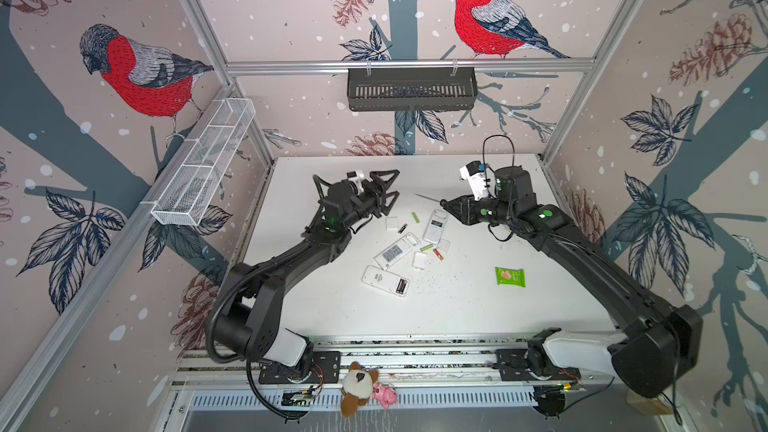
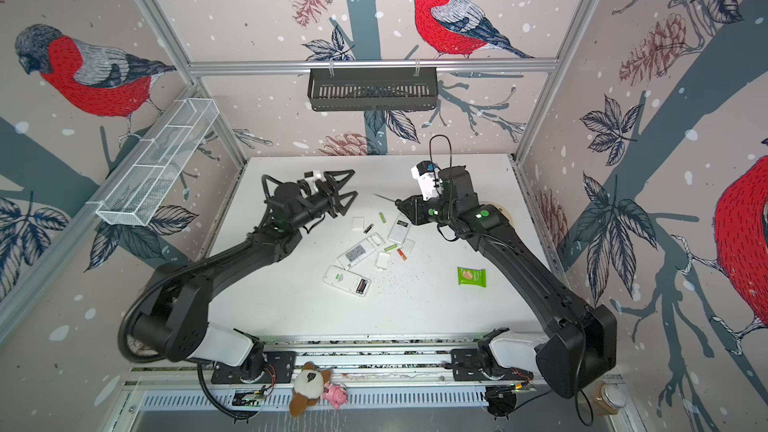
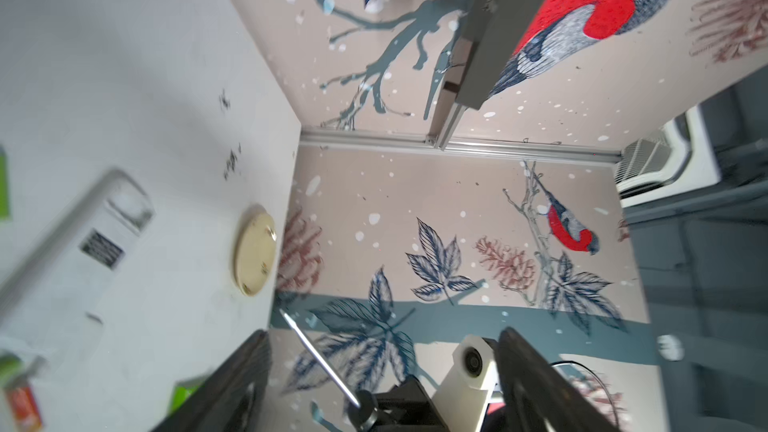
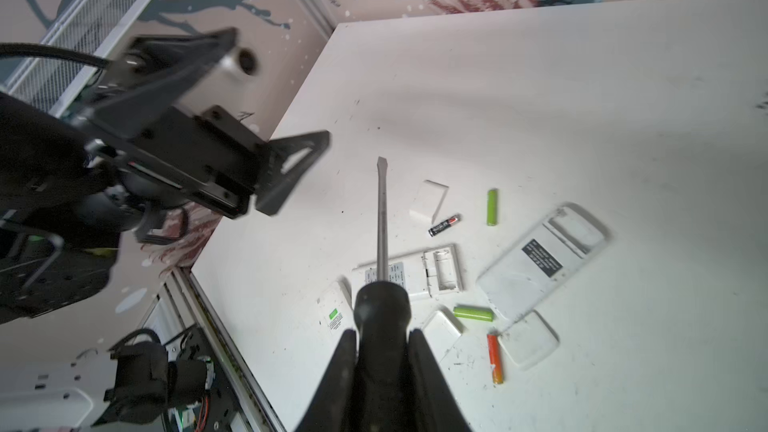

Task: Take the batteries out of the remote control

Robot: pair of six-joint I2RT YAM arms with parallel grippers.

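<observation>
**Surface.** White table (image 1: pixel 478 326), scuffed, with dark crumbs right of the near remote. A cream plate (image 3: pixel 254 253) sits at its right edge, by the wall. A green packet (image 1: pixel 510 277) lies alone, right of centre.

**Room.** Three pale pink papered walls with bullfinches, pine cones, leaves and grey-blue branches, in an aluminium frame. A black basket (image 1: pixel 411 89) hangs on the back rail and a wire basket (image 1: pixel 203 160) on the left rail. Plush toys (image 1: pixel 359 386) sit at the front rail.

**Remotes.** Three, white, face down, mid-table: far remote (image 1: pixel 435 225), middle remote (image 1: pixel 396 251) and near remote (image 1: pixel 385 281). The far and middle bays are open. Three loose covers (image 1: pixel 392 223) lie among them.

**Task items.**
- Green battery (image 4: pixel 492 207): on the table, left of the far remote.
- Black battery (image 4: pixel 444 225): just beside a cover.
- Second green battery (image 4: pixel 473 312) and orange battery (image 4: pixel 494 358): near each other, between the middle and far remotes.
- Black batteries (image 1: pixel 401 286): seated in the near remote's bay.

**Writing.**
- Far remote: black label (image 4: pixel 540 257), white print, unreadable.
- Middle remote: white label, fine print, unreadable.
- Near remote: green sticker (image 4: pixel 332 312).
- Packet and black battery: print too small to read.

**Grippers.**
- Left gripper (image 1: pixel 394 189): above the table, left of the remotes, jaws wide apart, holding nothing.
- Right gripper (image 4: pixel 382 338): clamped on the black handle of a screwdriver (image 4: pixel 381 218), whose flat blade points toward the left gripper.
</observation>
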